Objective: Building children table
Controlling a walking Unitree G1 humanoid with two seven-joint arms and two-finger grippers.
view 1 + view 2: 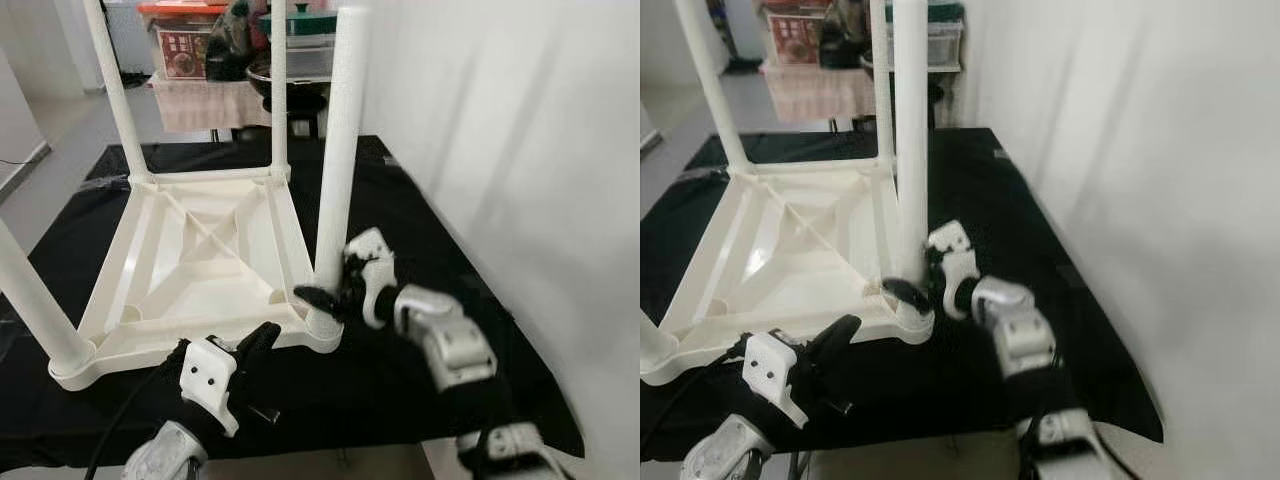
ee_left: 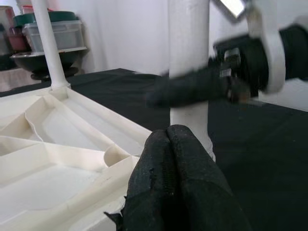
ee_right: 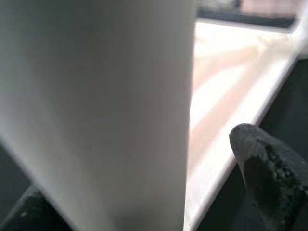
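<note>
A white plastic children's table lies upside down on a black cloth, with its legs pointing up. My right gripper is at the base of the near-right leg, where the leg enters the corner socket. Its black fingers straddle the leg and are open. My left gripper is shut with nothing in it. Its joined fingertips rest against the table's near rim, just left of that same corner.
Three more legs stand at the near-left, far-left and far-right corners. A white wall or curtain runs close along the right. A low stand with boxes and a dark pot is behind the cloth.
</note>
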